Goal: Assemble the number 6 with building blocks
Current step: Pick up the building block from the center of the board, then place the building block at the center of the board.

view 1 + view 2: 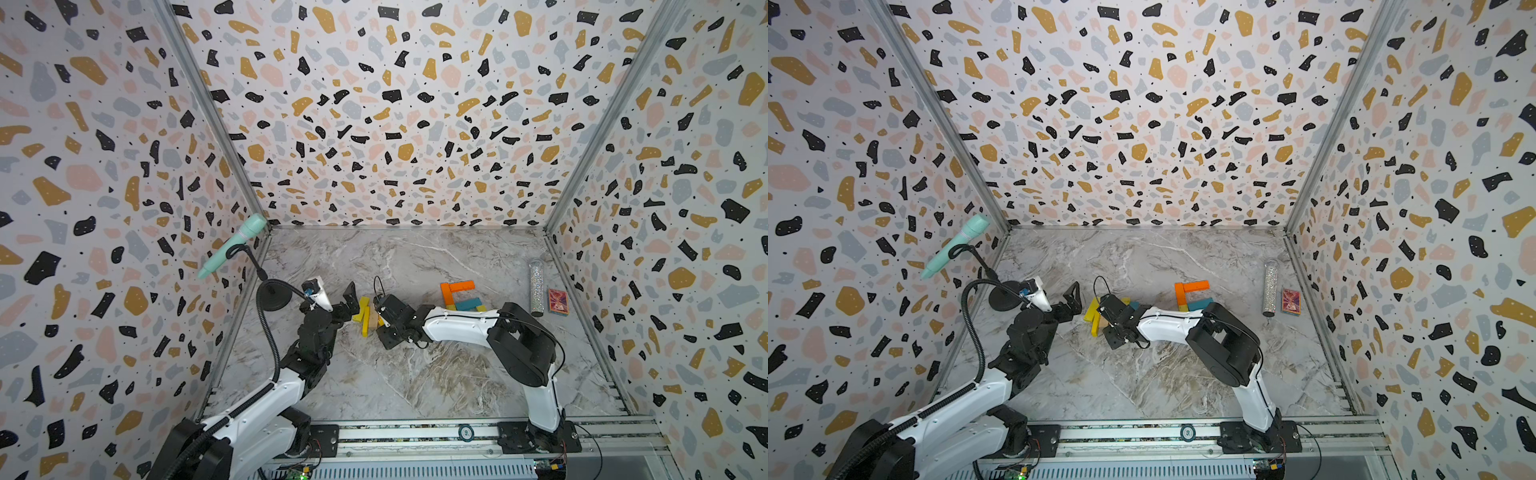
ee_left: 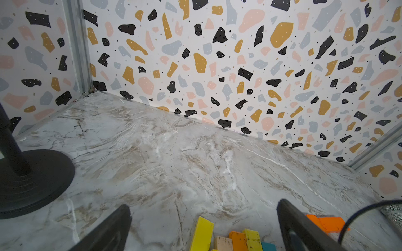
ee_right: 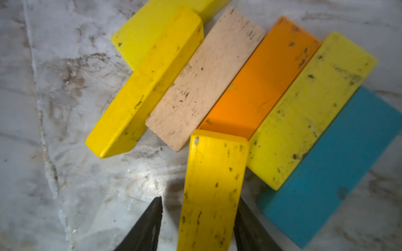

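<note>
Along the right wall, on the marble table: a glittery tube and, just beside it, a small red patterned box. What either holds cannot be seen from any view.

Two groups of building blocks.

Near group, mid-table between the two tools. The right wrist view gives it best: a yellow one on edge, then pale wood, orange, yellow and blue lying flat, side by side and touching. Both top views hide much of this row under the right arm.

Far group, toward the tube: two orange blocks meeting at a corner, with blue and yellow close by them. Both top views show it; the left wrist view catches only an orange piece.

Right tool: jaws either side of a yellow block whose far end overlaps the orange one. One finger is against it and table shows between it and the other finger, so it is not clamped.

Left tool: wide, nothing between its jaws, just beside the near group. Its wrist view shows the black stand base up close; the top views add the mint microphone above.
</note>
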Controlling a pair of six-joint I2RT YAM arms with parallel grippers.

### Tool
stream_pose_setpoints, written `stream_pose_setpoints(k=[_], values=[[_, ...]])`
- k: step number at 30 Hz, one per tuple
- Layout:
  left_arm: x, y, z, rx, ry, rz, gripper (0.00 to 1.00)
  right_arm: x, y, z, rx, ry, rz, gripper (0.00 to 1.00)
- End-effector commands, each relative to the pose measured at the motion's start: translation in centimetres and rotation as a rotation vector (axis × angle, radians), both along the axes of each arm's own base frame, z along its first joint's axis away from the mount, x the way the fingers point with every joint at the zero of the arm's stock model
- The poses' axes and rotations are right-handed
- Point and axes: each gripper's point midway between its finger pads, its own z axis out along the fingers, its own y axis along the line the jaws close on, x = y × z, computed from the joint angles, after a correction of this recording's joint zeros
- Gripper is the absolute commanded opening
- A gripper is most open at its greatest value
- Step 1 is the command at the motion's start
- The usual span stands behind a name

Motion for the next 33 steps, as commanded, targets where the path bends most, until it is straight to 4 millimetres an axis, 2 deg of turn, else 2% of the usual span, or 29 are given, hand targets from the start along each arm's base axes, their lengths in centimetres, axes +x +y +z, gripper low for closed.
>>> stream_pose_setpoints(k=[1, 5, 10, 13, 17, 20, 23, 27, 33], values=[[0.0, 0.1, 1.2, -0.018, -0.048, -0.004, 1.0, 0.2, -0.6, -0.1, -0.044, 0.0, -0.017, 0.5], [0.1, -0.3, 1.3, -0.017, -0.046, -0.025, 0.99, 0.0, -0.8, -0.1, -0.043, 0.003, -0.013, 0.39], [0.0, -0.7, 1.6, -0.013, -0.052, -0.048, 0.99, -0.4, -1.4, 1.3, -0.003, 0.0, -0.019, 0.26], [0.1, -1.0, 1.8, -0.01, -0.054, -0.067, 0.99, -0.6, -2.1, 2.6, 0.033, 0.003, -0.041, 0.26], [0.2, -1.8, 2.0, -0.007, -0.055, -0.109, 1.0, -1.8, -4.3, 4.1, 0.07, 0.019, -0.087, 0.24], [0.3, -2.9, 2.0, -0.007, -0.057, -0.162, 0.99, -2.8, -6.9, 5.2, 0.103, 0.036, -0.152, 0.23], [0.5, -3.7, 1.7, -0.005, -0.045, -0.203, 1.0, -3.8, -10.6, 5.6, 0.139, 0.079, -0.261, 0.22], [0.9, -4.7, 1.2, -0.006, -0.029, -0.247, 0.99, -5.6, -15.9, 4.0, 0.203, 0.169, -0.418, 0.21], [1.1, -5.6, 0.7, -0.002, -0.014, -0.286, 0.99, -6.1, -21.2, 1.9, 0.255, 0.23, -0.587, 0.25]])
